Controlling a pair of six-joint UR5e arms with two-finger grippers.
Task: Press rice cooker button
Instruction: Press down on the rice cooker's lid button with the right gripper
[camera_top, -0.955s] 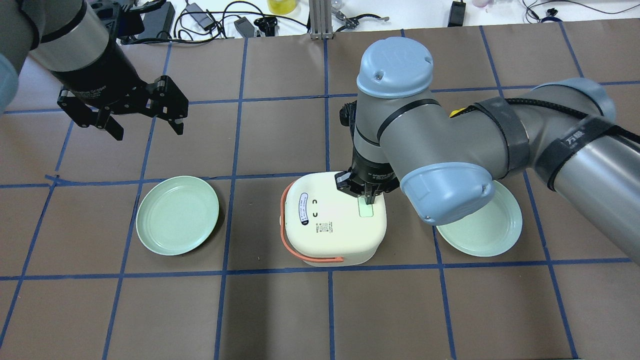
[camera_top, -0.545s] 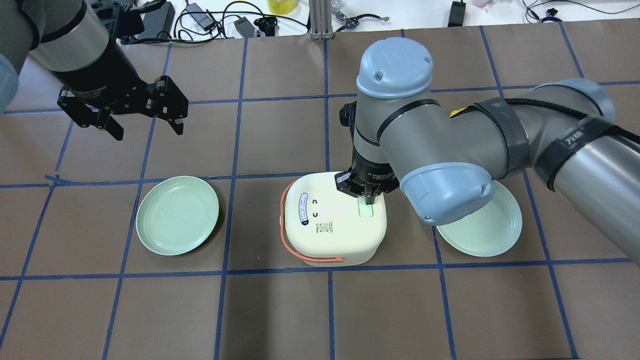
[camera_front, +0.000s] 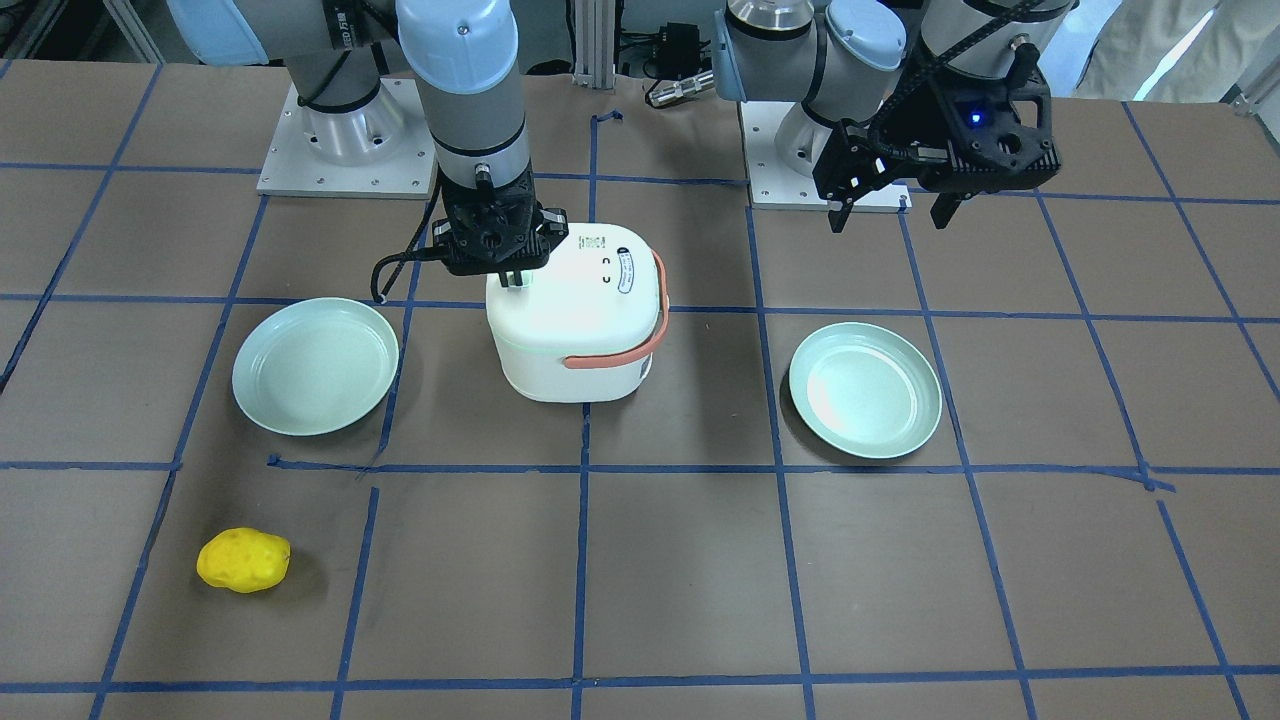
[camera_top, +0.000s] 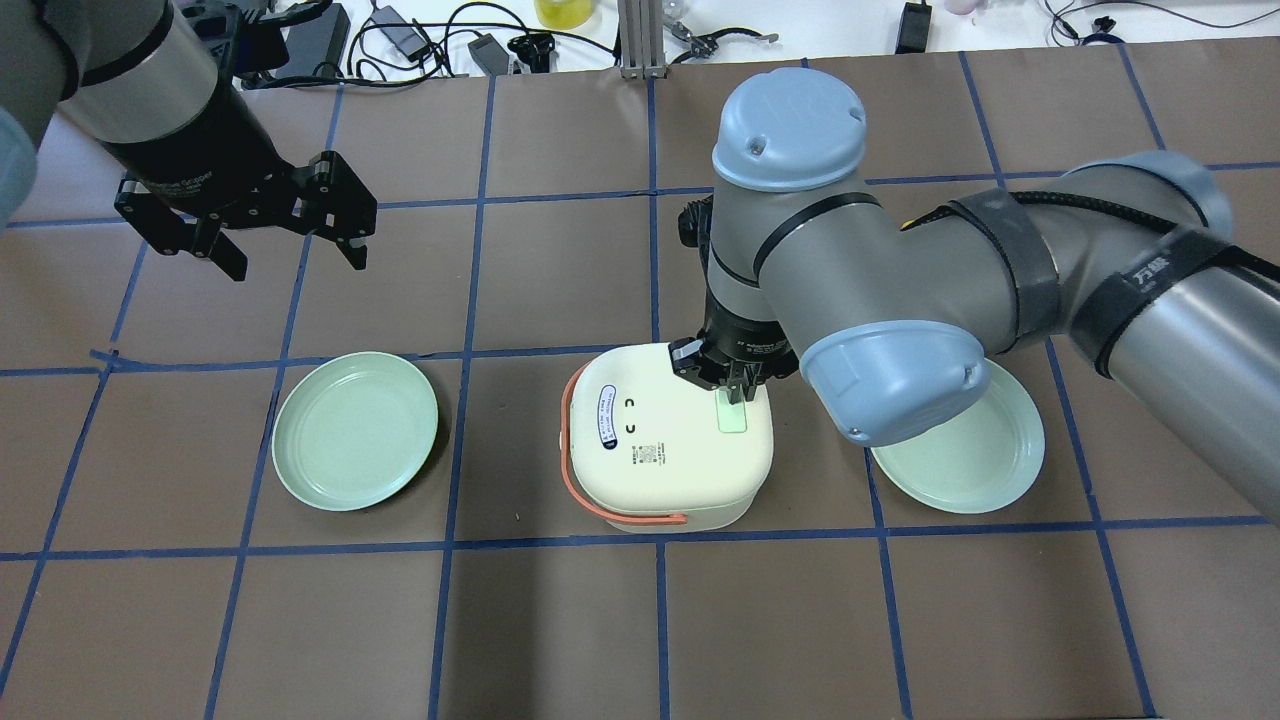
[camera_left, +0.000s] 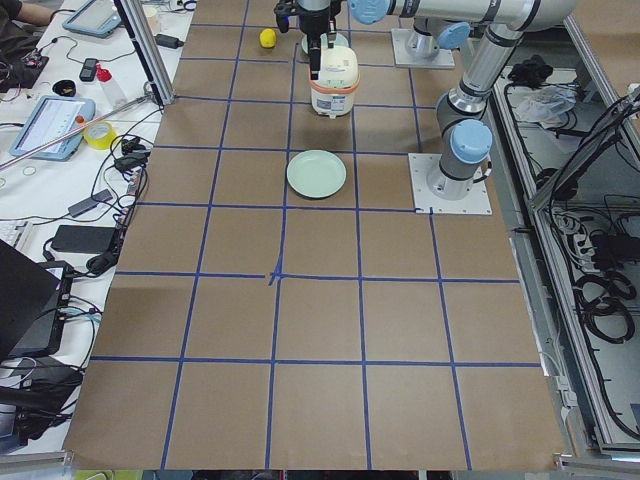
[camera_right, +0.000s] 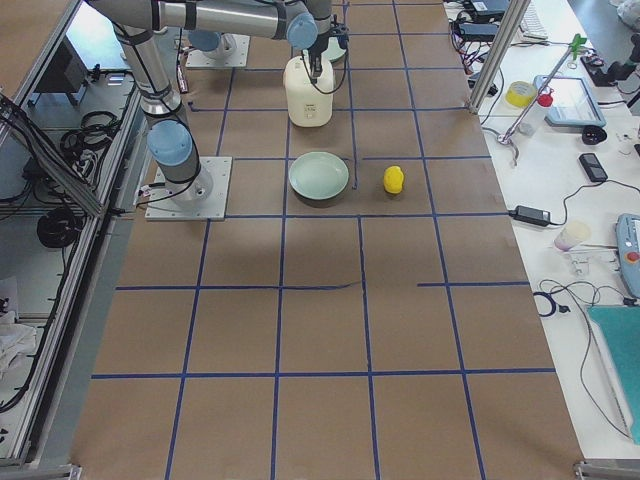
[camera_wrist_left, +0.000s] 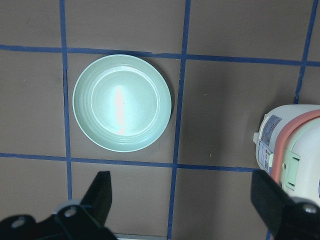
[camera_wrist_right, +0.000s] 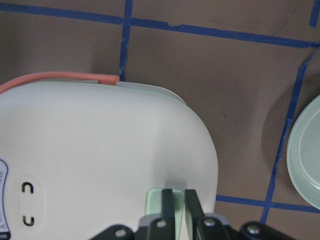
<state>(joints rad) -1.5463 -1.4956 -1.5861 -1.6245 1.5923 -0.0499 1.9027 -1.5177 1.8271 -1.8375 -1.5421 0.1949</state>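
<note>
Rice cooker (camera_top: 665, 450) stands upright on the brown table (camera_top: 560, 270) with its blue tape grid, near the middle of the work area, between two pale green plates. The body is cream-white with a rounded square lid. An orange handle (camera_top: 572, 487) lies folded down around the lid edge, along the side facing the robot's left and part of the side nearest the robot. A pale green rectangular button (camera_top: 733, 420) sits on the lid close to the edge facing the robot's right. The right gripper (camera_top: 737, 393) points straight down over the lid with its fingers drawn together and nothing held between them. Its tips meet the end of the button farther from the robot. The overhead and right wrist views show the tips overlapping the button, but the pressure applied cannot be told. The left plate (camera_top: 355, 430) lies flat just beside the cooker on the robot's left. The right plate (camera_top: 960, 495) lies flat on the opposite side, partly hidden under the right arm in the overhead view. The left gripper (camera_top: 298, 262) hovers above the table beyond the left plate, well apart from the cooker, fingers spread wide and empty. A yellow lumpy object (camera_front: 243, 560) lies on the operators' side of the table, on the robot's right, well apart from the right plate.
</note>
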